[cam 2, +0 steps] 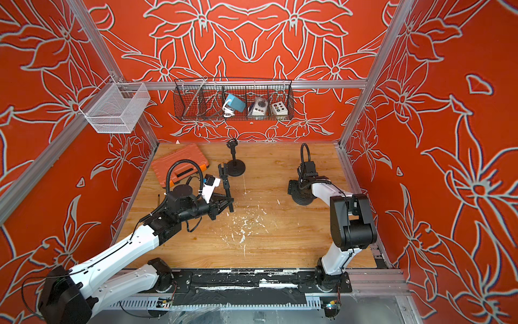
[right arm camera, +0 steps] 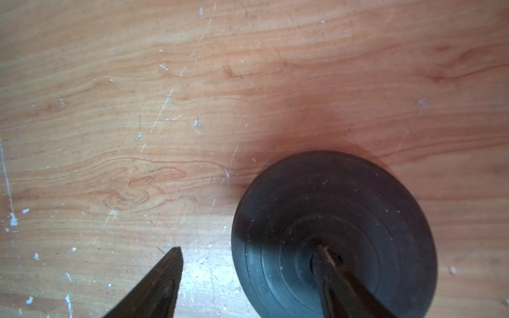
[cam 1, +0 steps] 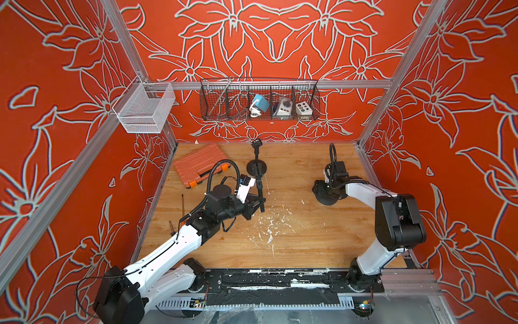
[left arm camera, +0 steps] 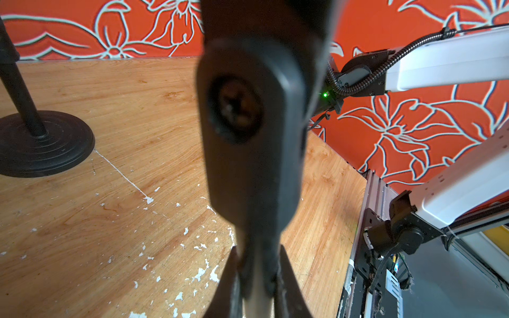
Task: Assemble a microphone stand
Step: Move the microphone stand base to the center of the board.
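An orange toolbox [cam 1: 200, 164] lies far left. Near centre, the left gripper [cam 1: 257, 204] pinches a black pole [cam 1: 260, 189], just beside an upright stand [cam 1: 256, 153]. At right, the right gripper [right arm camera: 249, 252] hangs spread above a round base [right arm camera: 330, 192].

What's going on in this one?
The left gripper is shut on a black pole with a mic clip, beside an already assembled stand at the back. The right gripper hangs over a loose round base, jaws open, one over its centre hole. Pole and base are not yet joined.
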You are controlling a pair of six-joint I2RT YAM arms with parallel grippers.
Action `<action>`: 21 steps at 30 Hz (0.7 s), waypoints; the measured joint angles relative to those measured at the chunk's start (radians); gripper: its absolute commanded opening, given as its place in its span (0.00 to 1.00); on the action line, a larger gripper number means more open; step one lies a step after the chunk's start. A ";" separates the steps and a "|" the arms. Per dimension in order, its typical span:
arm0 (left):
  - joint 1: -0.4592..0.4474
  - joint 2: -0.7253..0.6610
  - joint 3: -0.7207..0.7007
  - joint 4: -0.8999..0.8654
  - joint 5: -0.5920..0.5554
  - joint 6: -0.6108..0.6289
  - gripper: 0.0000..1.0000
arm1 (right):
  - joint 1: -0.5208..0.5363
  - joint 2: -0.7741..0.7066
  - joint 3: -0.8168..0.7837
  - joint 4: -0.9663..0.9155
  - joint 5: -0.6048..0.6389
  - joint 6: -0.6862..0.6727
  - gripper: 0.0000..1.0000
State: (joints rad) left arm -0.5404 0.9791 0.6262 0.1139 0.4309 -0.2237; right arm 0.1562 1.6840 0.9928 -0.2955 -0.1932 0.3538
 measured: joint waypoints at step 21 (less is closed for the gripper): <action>0.000 0.003 0.000 0.001 -0.052 0.001 0.00 | 0.463 0.065 0.028 0.152 -0.078 0.151 0.75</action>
State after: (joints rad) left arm -0.5404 0.9817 0.6262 0.1146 0.3786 -0.2226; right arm 0.6193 1.7489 1.0206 -0.1432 -0.2710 0.5053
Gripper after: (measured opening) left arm 0.135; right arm 0.751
